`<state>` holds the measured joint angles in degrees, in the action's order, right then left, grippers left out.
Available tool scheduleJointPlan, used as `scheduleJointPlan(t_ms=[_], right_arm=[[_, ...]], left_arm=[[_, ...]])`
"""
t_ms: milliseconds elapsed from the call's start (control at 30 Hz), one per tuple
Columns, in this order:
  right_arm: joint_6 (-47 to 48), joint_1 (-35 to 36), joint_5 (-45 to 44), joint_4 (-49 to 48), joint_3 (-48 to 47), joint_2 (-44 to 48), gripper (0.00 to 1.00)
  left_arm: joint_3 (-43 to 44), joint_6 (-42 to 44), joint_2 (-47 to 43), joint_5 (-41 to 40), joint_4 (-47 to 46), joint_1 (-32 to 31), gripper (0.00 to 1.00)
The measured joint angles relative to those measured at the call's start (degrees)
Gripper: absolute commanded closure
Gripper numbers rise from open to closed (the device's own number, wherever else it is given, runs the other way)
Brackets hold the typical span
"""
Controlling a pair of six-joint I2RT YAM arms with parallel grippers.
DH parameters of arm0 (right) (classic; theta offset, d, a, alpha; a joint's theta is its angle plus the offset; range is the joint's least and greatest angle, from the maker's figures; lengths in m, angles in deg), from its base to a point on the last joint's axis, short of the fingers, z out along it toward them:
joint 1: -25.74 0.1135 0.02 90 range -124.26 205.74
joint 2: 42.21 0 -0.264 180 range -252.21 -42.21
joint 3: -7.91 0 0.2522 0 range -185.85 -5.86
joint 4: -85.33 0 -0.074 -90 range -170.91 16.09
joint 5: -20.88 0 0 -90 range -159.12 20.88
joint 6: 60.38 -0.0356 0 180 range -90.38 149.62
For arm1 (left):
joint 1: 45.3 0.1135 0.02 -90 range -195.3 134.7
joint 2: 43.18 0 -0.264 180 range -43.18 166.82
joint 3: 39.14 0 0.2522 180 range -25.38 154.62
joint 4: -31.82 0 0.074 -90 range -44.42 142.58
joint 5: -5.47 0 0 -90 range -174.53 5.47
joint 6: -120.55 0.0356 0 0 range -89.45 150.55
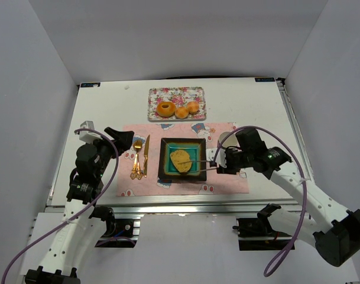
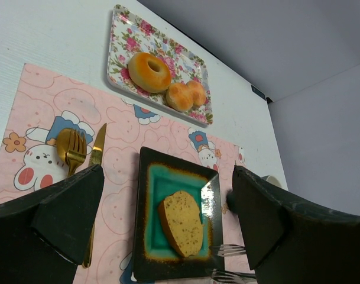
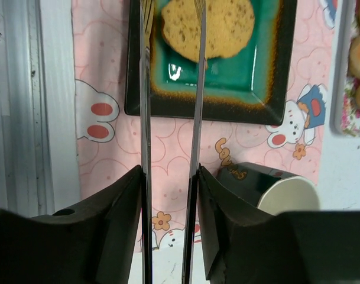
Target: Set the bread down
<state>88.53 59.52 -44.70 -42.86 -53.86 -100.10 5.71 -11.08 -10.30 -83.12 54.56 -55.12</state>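
The flat oval tan-yellow bread (image 1: 181,161) lies on the teal square plate (image 1: 163,160), also in the left wrist view (image 2: 181,222) and the right wrist view (image 3: 212,23). The orange-brown ring doughnut (image 1: 165,109) sits on the floral tray (image 1: 159,93), also in the left wrist view (image 2: 149,71). My right gripper (image 1: 218,164) (image 3: 169,171) is partly open around metal tongs (image 3: 145,89). Their spread arms reach left to the bread; one arm crosses it. My left gripper (image 1: 123,137) (image 2: 168,201) is open and empty, left of the plate.
Two small round buns (image 1: 187,109) share the tray. A gold fork (image 1: 136,158) and knife (image 1: 146,155) lie left of the plate on the pink placemat (image 1: 227,183). A dark mug (image 3: 268,183) stands right of the plate, close to my right gripper.
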Motion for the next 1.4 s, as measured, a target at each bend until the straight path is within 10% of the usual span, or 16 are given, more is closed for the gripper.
scheduleJointPlan(t_ms=[333, 867, 1400], right_arm=[[-5.4, 0.1, 0.1, -4.2, -5.7, -2.5, 0.61], [-6.7, 0.1, -15.0, -23.2, -38.6, -48.6, 0.56], [-3.3, 0.1, -18.4, -24.2, -42.0, -54.2, 0.51]], left_arm=[[-0.6, -0.2, 0.3, 0.0, -0.5, 0.0, 0.02], [-0.6, -0.9, -1.2, 0.0, -1.2, 0.0, 0.02], [-0.8, -0.9, 0.6, 0.0, -1.7, 0.0, 0.02]])
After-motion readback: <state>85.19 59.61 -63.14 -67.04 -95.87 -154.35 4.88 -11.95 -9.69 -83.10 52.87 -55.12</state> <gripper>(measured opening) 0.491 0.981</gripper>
